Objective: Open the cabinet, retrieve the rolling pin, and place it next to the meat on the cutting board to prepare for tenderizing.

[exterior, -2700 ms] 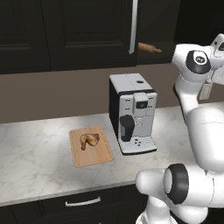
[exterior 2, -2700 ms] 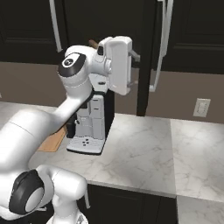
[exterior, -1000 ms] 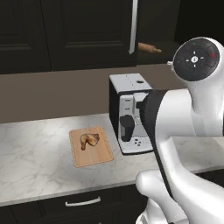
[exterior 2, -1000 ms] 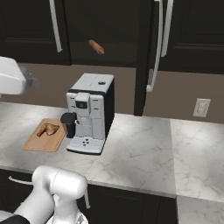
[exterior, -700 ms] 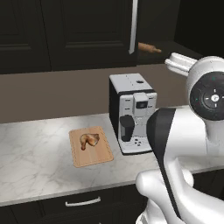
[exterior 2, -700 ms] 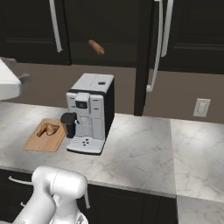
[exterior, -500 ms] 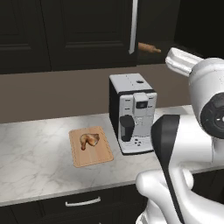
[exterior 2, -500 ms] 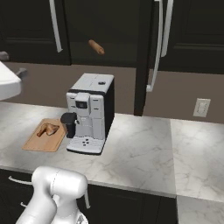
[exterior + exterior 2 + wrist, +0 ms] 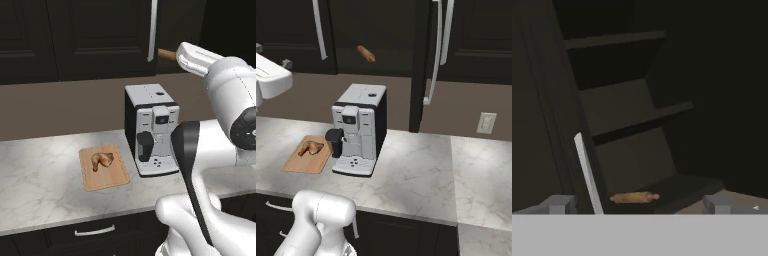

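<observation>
Rolling pin (image 9: 634,198): on lowest cabinet (image 9: 627,125) shelf, not yet grasped
Cabinet door: open, step done
End effector (image 9: 637,204): jaws wide, empty
Remaining: grasp, place beside meat (image 9: 102,160) on cutting board (image 9: 117,176)

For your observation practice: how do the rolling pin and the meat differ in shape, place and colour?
The rolling pin is a slender straight cylinder; the meat is a small, lumpy drumstick shape. The rolling pin lies on a shelf inside the open cabinet; the meat rests on the cutting board on the counter. The rolling pin is matt brown, the meat glossy golden-brown. Neither is held.
</observation>
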Controlling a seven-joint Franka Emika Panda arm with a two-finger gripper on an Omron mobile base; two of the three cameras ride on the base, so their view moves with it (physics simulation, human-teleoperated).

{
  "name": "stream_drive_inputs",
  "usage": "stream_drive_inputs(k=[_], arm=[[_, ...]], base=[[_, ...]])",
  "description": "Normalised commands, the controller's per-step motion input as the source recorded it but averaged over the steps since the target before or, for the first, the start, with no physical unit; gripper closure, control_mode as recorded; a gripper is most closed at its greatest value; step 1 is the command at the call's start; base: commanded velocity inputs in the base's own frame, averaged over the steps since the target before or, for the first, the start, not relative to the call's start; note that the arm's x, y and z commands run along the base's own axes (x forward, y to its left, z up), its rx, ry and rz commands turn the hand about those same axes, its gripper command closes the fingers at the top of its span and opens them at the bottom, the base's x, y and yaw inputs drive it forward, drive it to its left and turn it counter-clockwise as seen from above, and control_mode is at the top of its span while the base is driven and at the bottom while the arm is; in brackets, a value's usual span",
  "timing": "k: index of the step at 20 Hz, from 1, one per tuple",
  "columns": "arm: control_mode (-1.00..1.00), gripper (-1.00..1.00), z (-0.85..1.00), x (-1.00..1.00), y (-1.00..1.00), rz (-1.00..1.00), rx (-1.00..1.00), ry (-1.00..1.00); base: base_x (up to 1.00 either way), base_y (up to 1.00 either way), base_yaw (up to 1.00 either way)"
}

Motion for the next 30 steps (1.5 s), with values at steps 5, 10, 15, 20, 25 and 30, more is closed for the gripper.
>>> stream_drive_inputs(k=[5,10,15,20,25,30], arm=[[-1.00,-1.00,0.16,0.20,0.38,0.08,-0.12,-0.01],[-1.00,-1.00,0.02,0.37,0.23,0.01,-0.18,0.00],[-1.00,-1.00,-0.02,0.54,0.05,0.00,-0.12,0.00],[-1.00,-1.00,-0.09,0.51,0.00,0.03,-0.04,0.00],[-1.00,-1.00,-0.12,0.41,0.00,0.04,-0.02,-0.01],[-1.00,-1.00,-0.04,0.18,0.01,0.02,0.00,-0.01]], base=[[0.00,0.00,0.00],[0.00,0.00,0.00],[0.00,0.00,0.00],[0.00,0.00,0.00],[0.00,0.00,0.00],[0.00,0.00,0.00]])
